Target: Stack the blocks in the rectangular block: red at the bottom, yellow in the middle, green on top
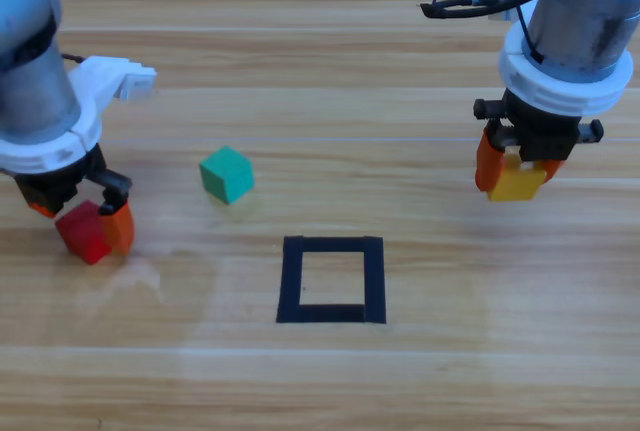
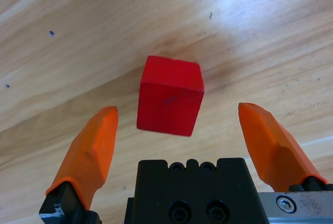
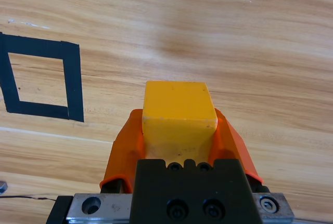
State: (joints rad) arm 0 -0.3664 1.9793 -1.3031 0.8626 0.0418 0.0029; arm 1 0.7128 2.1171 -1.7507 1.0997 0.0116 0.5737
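Left end effector [image 2: 177,125]: spreading wide around the red cube [image 2: 170,95], not touching it.
Right end effector [image 3: 179,125]: pinching the yellow cube [image 3: 178,110], seemingly above the surface [image 1: 400,81].
Black tape frame [image 1: 331,280]: holding nothing.
Green cube [image 1: 226,173]: sitting up-left of the frame.

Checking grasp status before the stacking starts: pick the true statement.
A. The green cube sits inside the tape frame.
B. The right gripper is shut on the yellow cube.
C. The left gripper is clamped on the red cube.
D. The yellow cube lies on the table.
B: the right gripper has both orange jaws pressed against the yellow cube, held clear of the table.
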